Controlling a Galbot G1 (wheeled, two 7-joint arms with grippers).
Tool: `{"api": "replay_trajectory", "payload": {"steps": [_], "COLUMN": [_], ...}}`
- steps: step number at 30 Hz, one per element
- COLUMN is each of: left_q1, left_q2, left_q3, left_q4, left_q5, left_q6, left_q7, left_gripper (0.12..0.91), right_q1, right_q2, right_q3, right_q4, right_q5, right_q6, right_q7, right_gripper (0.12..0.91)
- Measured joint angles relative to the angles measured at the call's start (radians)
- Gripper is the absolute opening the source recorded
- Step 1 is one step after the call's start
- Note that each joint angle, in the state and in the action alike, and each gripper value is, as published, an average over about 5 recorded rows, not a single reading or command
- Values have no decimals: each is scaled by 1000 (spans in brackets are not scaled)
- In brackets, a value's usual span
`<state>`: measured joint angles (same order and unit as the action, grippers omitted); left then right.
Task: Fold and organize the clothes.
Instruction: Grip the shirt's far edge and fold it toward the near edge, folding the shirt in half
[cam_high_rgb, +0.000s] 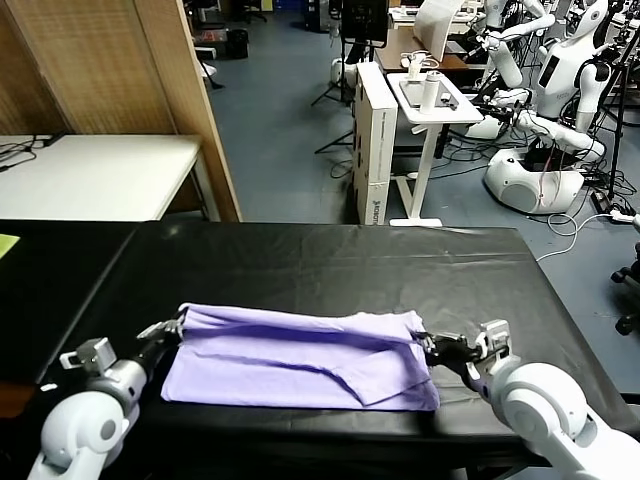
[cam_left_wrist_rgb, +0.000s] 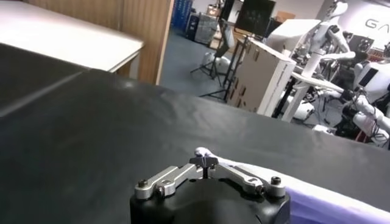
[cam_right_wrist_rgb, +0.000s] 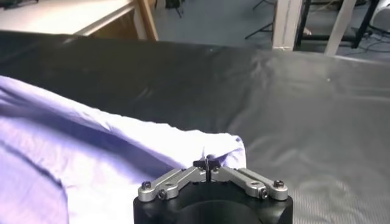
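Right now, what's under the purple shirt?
The purple shirt lies folded on the black table. The left hand and right hand pinch its far corners. Only table shows around it; anything beneath is covered by the cloth.

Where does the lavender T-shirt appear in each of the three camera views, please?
Head view: the T-shirt lies folded across the near part of the black table, between the left pincer and the right pincer.
Left wrist view: only a lavender strip beside the pincer.
Right wrist view: it fills the lower left, with a corner at that pincer's tips.
Shared landmark: the white table beyond the black one.
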<state>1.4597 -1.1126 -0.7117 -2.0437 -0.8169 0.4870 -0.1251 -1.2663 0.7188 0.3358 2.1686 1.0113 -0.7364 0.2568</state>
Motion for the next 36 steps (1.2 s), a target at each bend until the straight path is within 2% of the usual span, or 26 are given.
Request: {"api": "replay_trajectory", "payload": {"steps": [17, 20, 24, 29, 32, 36], "left_q1": [129, 149, 179, 218, 241, 270], "left_q2": [-66, -86, -115, -150, -173, -206], "left_q3": [-25, -29, -44, -69, -89, -122], "left_q4": [-64, -77, -98, -124, -137, -154], "left_q5": [48, 64, 89, 120, 121, 120], "left_q6": [-56, -62, -67, -86, -94, -100], "left_q7": [0, -3, -11, -37, -59, -90], "left_gripper": [149, 193, 393, 716, 857, 903], "right_q1": [-54, -55, -54, -58, -67, -75], "right_q2": [-9, -15, -23, -35, -45, -52], "right_q3": [-8, -9, -16, -18, -10, 10], "right_q4": [14, 17, 21, 36, 52, 74], "right_q5": [-16, -15, -13, -4, 3, 14], "right_q6": [0, 0, 0, 0, 0, 0], "right_q7": [-4, -5, -7, -10, -10, -10], "right_gripper": [138, 138, 138, 150, 260, 518]}}
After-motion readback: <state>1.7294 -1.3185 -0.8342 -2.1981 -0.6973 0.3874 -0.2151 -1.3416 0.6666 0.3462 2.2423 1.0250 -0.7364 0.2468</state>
